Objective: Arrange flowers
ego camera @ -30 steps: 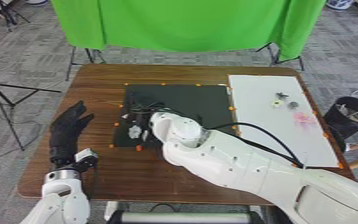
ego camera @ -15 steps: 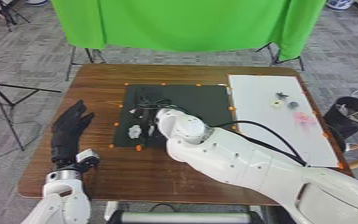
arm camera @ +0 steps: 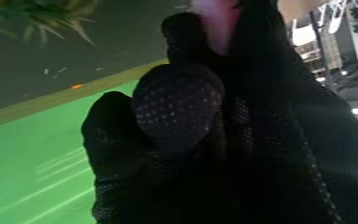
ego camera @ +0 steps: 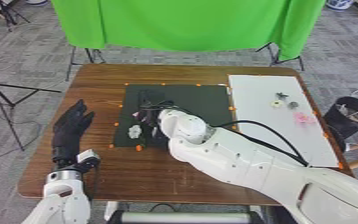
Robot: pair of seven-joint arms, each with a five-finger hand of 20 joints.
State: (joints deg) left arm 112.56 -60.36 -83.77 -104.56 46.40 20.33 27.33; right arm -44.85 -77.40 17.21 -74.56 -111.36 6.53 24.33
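In the head view the right hand (ego camera: 154,106) is over the left half of the dark mat, and a small pink flower (ego camera: 136,115) shows at its left side. A white flower (ego camera: 135,131) lies on the mat nearer the front. From the right wrist, the gloved right hand (arm camera: 177,107) has its thumb and fingers closed on the pink flower (arm camera: 214,25); the flower's far end is cut off. Green spiky leaves (arm camera: 47,17) stand apart from the hand. The left hand (ego camera: 67,131) is held up over the table's left with straight fingers.
A white board (ego camera: 264,110) on the right side carries a large pink flower (ego camera: 303,118), a pale yellow flower (ego camera: 277,104) and small dark flowers (ego camera: 293,105). Orange markers edge the dark mat (ego camera: 198,100). A black bin (ego camera: 349,117) stands off the table's right edge.
The right hand has shifted slightly right over the mat, and the pink flower at its left side has come into sight. The left hand has kept still.
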